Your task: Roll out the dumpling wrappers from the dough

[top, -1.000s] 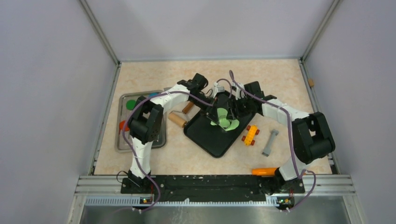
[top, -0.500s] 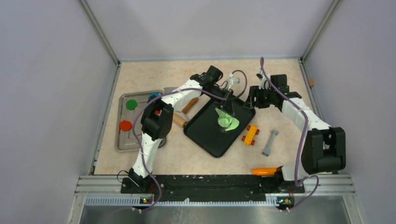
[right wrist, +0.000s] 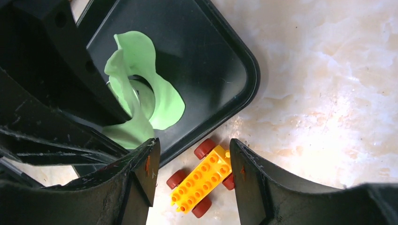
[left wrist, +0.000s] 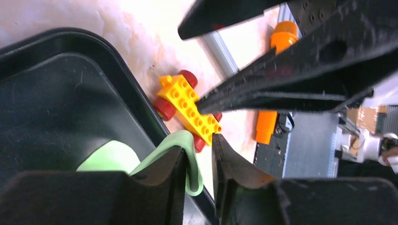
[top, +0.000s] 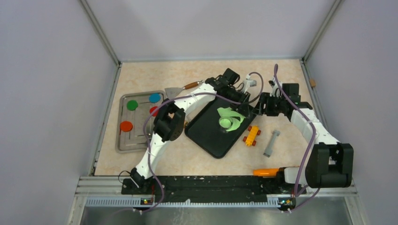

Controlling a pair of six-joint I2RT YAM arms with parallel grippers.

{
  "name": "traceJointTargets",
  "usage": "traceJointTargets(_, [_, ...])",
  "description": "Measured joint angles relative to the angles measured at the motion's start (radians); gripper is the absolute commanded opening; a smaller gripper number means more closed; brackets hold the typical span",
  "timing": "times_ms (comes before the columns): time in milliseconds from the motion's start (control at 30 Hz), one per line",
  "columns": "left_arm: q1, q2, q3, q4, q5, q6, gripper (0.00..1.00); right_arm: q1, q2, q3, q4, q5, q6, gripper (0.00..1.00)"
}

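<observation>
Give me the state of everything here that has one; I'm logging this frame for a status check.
left pincer: opening around an edge of the dough
right pincer: open, empty
dough: ragged sheet, one edge pulled up, the rest on the black tray
black tray: holding the dough
yellow toy car: upright on its wheels, beside the black tray
metal tray: holding coloured discs

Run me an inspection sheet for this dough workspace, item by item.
Surface: beige marbled table.
Job's things: ragged green dough draped up from the black tray; finished wrapper: cannot tell.
Clutter: yellow brick car, grey bar, orange piece, scraper, metal tray with coloured discs.
Tools: left tool letting go of the dough's edge; right tool open, holding nothing.
Cables: purple cables loop along both arms.
Surroundings: plain grey walls; boxes and other things beyond the table.
</observation>
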Motion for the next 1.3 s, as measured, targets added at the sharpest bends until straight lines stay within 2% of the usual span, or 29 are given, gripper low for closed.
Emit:
traceJointTargets(133, [-0.019, 0.014, 0.033, 0.008, -0.085, 0.014, 0.54, -0.01, -0.011, -0.024, -0.002, -0.016, 0.008, 0.57])
traceJointTargets(267, [-0.021, 0.015, 0.05, -0.019, -0.141, 0.042, 0.6, -0.04, -0.014, -0.036, 0.002, -0.042, 0.016, 0.57])
traceJointTargets(500, [0.011, 0.015, 0.058, -0.126, -0.158, 0.143, 0.63, -0.048, 0.005, -0.047, 0.039, -0.111, 0.026, 0.59])
traceJointTargets(567, [0.025, 0.013, 0.062, -0.152, -0.137, 0.154, 0.67, -0.049, 0.035, -0.039, 0.048, -0.152, 0.027, 0.61])
traceJointTargets(867, [0.092, -0.026, 0.053, -0.174, 0.064, 0.14, 0.75, -0.039, 0.227, 0.051, 0.123, -0.334, 0.09, 0.77])
traceJointTargets(1133, [0.091, -0.043, 0.052, -0.202, 0.138, 0.18, 0.76, 0.044, 0.298, 0.149, 0.164, -0.464, 0.121, 0.8])
traceJointTargets(1300, [0.085, -0.043, 0.052, -0.211, 0.141, 0.187, 0.76, 0.095, 0.334, 0.152, 0.177, -0.466, 0.149, 0.8])
